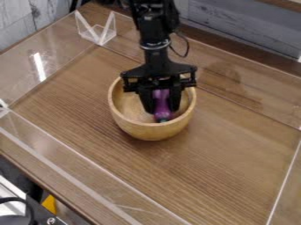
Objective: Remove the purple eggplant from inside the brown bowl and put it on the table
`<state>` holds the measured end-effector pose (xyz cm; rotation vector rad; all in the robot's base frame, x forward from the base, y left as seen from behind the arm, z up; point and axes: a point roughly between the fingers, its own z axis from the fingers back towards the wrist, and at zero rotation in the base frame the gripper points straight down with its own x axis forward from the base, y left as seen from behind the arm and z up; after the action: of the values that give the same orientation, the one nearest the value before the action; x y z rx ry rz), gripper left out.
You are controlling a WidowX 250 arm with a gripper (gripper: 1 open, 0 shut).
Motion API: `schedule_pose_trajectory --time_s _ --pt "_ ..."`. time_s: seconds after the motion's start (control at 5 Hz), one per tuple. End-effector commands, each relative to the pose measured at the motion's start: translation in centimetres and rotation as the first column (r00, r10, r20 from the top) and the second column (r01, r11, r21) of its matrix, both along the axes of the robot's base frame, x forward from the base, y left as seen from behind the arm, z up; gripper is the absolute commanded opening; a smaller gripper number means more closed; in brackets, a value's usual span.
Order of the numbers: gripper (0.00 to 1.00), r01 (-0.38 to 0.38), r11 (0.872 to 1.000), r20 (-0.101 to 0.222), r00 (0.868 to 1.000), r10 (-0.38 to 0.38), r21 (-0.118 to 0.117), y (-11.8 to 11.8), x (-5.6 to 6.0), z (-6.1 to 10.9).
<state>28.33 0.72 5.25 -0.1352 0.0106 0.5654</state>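
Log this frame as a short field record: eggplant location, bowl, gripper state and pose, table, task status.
eggplant location: purple eggplant inside the brown bowl, not yet on the table
bowl: upright, near the middle of the table
gripper state: gripper shut on the eggplant, fingers either side of it
gripper pose: pointing straight down into the bowl
table: wood-grain top with clear acrylic walls at the edges
task status: eggplant grasped, not yet lifted out

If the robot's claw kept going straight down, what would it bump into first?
The gripper points straight down into the brown bowl, its fingers around the purple eggplant. It would likely press the eggplant against the bowl's bottom first.
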Motion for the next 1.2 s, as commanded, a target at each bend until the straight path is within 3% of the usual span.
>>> schedule_pose_trajectory --time_s 0.0,0.4,1.0 --pt "0.0 0.079 0.997 0.079 0.994 -0.078 -0.008 -1.5 0.9 2.8" --pt "0.0 0.194 0.981 0.073 0.979 -0.193 -0.014 -4.2 0.3 2.7" --pt "0.0 0.288 0.958 0.068 0.955 -0.287 0.0 -7.0 -0.3 1.6"
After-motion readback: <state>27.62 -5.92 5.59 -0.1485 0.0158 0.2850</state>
